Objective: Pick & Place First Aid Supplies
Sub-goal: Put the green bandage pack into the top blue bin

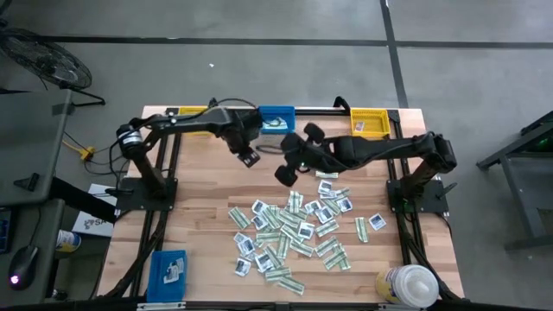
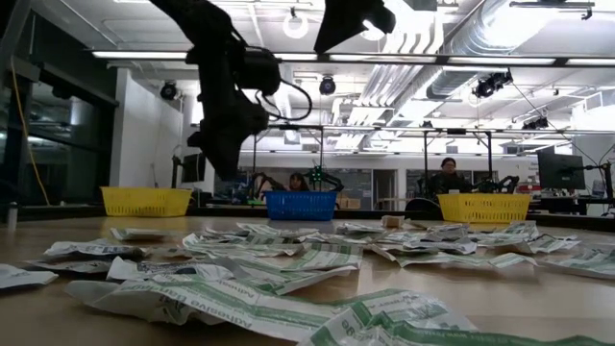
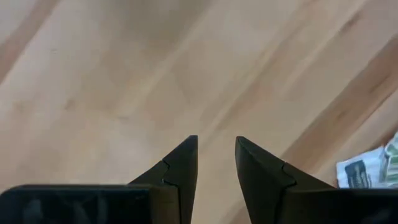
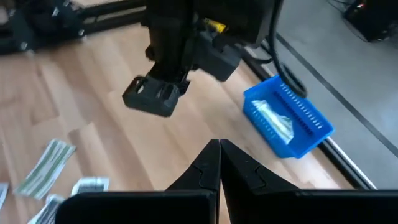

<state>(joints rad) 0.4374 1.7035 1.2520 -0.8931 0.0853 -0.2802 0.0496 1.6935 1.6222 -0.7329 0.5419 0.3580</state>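
Left tool hanging over bare wood near the far edge of the tabletop, just in front of the blue bin at the middle of that edge; fingers parted by a narrow gap, nothing between them, mostly bare board showing beyond the tips in the left wrist view. Right tool raised above the tabletop close beside the left one, toward the middle, fingertips pressed together and holding nothing. First aid supplies scattered flat in a loose heap across the middle of the tabletop and toward the right and near edges: squarish white packets with dark marks mixed with narrow green-and-white strips, many overlapping. A few of them lying inside the blue bin at the far edge, seen in the right wrist view. Yellow bin at the far right corner, another yellow bin at the far left corner partly under the left arm, a second blue bin with white packets in it at the near left corner. White-capped bottle at the near right corner. People seated well beyond the tabletop in the low view.
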